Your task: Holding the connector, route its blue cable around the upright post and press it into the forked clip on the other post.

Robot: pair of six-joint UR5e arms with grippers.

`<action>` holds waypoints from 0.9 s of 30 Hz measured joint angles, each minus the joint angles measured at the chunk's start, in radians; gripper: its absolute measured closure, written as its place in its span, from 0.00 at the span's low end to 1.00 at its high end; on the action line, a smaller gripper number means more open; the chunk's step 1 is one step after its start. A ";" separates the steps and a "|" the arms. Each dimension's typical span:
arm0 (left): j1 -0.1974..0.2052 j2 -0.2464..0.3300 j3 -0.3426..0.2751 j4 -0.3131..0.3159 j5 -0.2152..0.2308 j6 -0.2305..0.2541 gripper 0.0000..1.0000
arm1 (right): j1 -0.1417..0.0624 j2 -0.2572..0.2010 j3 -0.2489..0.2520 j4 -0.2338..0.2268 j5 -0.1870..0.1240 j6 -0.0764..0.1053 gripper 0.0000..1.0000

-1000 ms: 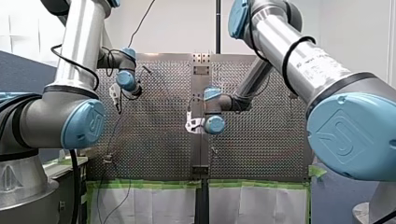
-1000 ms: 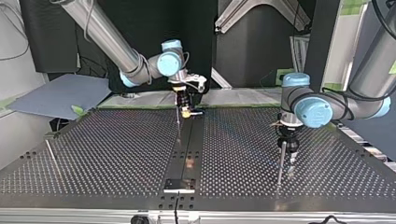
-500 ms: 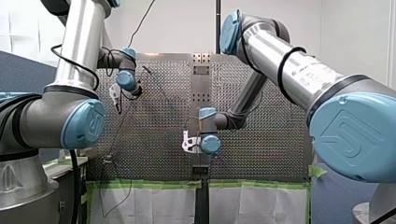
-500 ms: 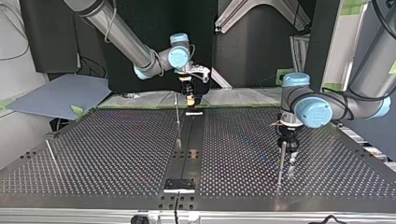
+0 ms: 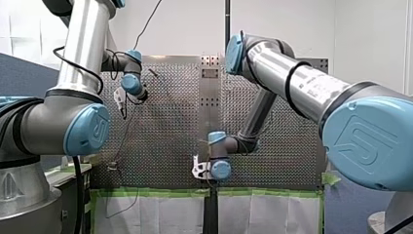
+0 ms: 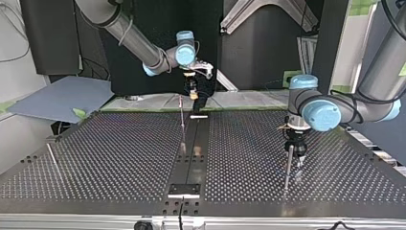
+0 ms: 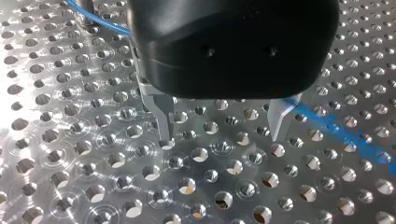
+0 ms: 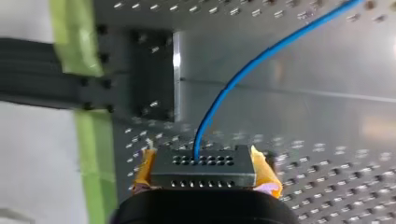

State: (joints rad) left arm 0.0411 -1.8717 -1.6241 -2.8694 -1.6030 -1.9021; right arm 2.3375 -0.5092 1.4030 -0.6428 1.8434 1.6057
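The connector (image 8: 203,168) sits clamped between the yellow pads (image 8: 266,175) of the right gripper (image 8: 203,176). It is held above the worktop (image 8: 299,107), near the green tape (image 8: 91,135) along its edge, and the blue cable (image 8: 254,65) leaves its holed face and arcs away across the perforated plate. In the top view that gripper hangs at the far side, just behind a thin upright post (image 6: 182,125) by the centre strip. The left gripper (image 7: 222,134) hovers low over the holes with its metal fingers (image 7: 163,116) spread and nothing between them — the cable passes close by one finger, and a second post (image 6: 288,165) stands right beside this gripper. Which post carries the forked clip is too small to tell. The step looks like the routing sweep. It wants steady, modest tension so the cable stays low against the post rather than riding over its tip — plus a firm hold on the connector and a path clear of the idle left fingers.
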 joint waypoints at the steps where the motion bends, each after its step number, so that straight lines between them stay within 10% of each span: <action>1: 0.000 0.000 0.000 0.000 0.000 0.000 0.00 | -0.002 0.008 0.000 -0.003 0.003 0.000 1.00; 27: 0.000 0.000 0.000 -0.001 -0.001 0.000 0.00 | -0.095 0.234 0.002 -0.082 0.042 0.008 1.00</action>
State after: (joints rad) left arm 0.0413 -1.8719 -1.6241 -2.8703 -1.6042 -1.9021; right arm 2.2430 -0.2748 1.4054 -0.7252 1.8852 1.6140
